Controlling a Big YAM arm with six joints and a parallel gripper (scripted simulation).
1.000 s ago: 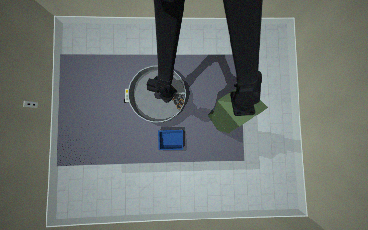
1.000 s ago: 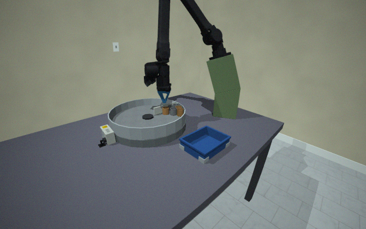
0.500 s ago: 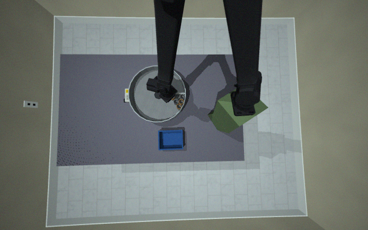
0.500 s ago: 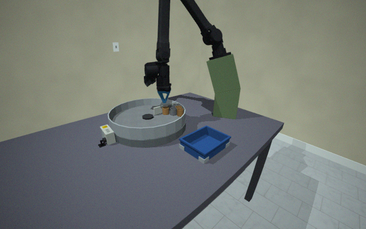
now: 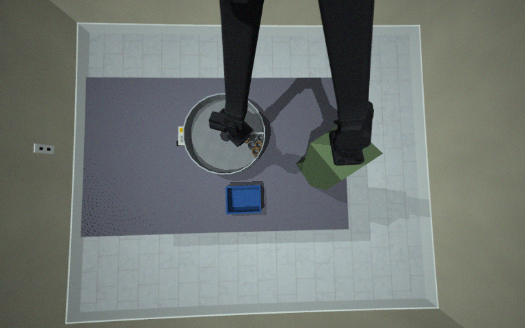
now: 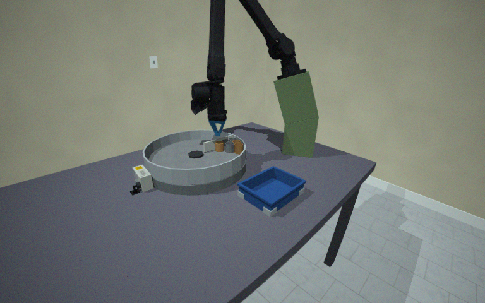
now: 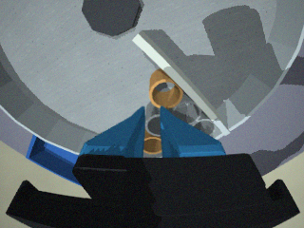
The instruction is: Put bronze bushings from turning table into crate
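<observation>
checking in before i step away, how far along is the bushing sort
Nothing looks done yet: the blue crate shows only its bare floor. In hand: the hand hovers above the cluster by the turning table's rim, fingers nearly shut, holding nothing. Left: bronze bushings sit beside a steel bushing; all bronze ones must go to the crate, then release.

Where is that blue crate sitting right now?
In the exterior view the blue crate sits on the table, just to the front right of the round turning table, with nothing visible inside it.
</observation>
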